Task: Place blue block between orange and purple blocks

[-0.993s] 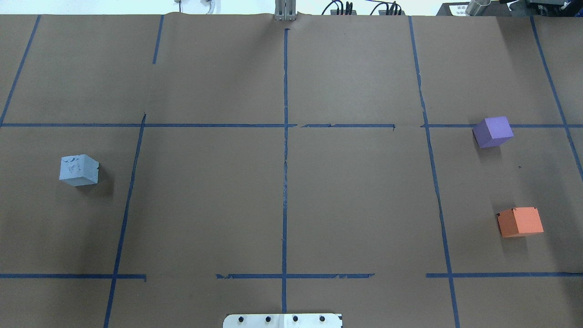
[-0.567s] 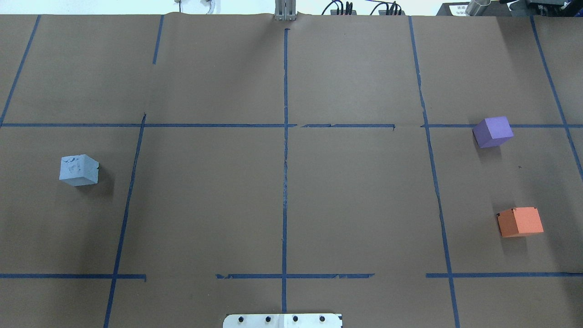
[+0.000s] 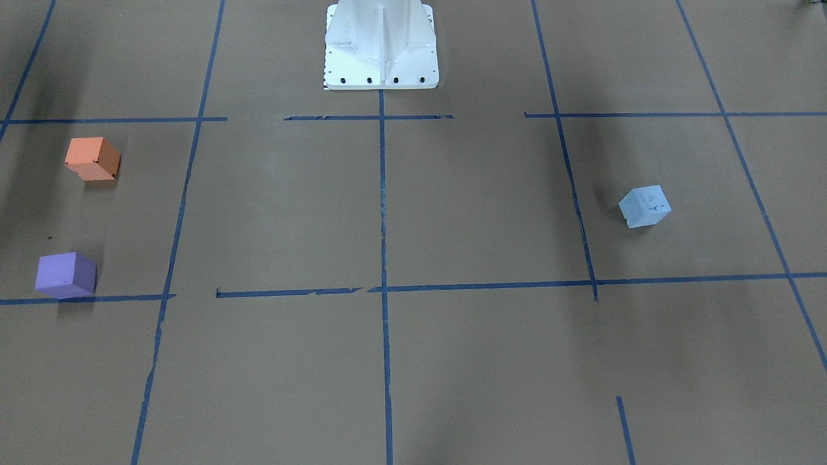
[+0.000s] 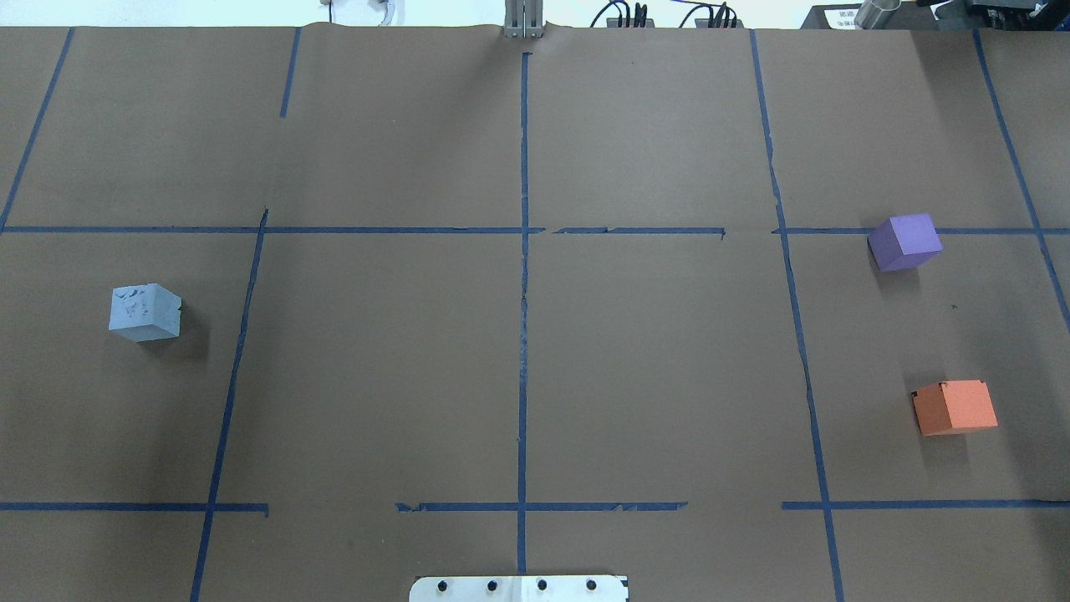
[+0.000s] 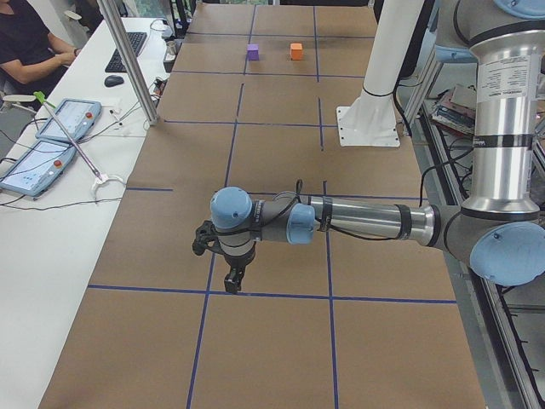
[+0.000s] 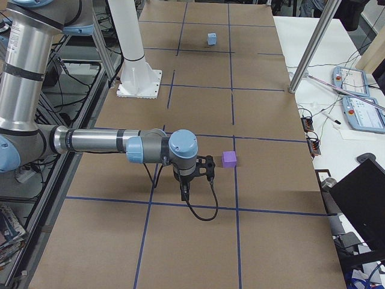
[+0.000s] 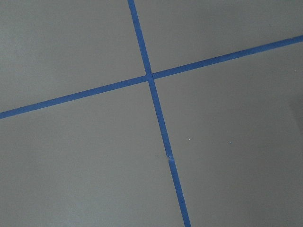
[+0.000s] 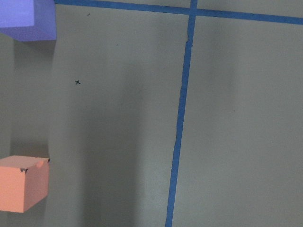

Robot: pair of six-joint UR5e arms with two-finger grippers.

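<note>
While orange block [image 4: 955,407], purple block [image 4: 904,242] lie near, blue block [image 4: 145,312] well apart.

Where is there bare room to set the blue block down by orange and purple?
The gap between purple and orange is bare paper, with only a tiny x mark in it. The middle cells on either side of the centre tape line are bare too. Far left, blue sits alone. No spot looks crowded.

A wide gap of bare counter [image 4: 928,326] separates the purple block [image 4: 905,241] from the orange block [image 4: 955,407]; the blue block [image 4: 145,312] stands alone, well apart.
</note>
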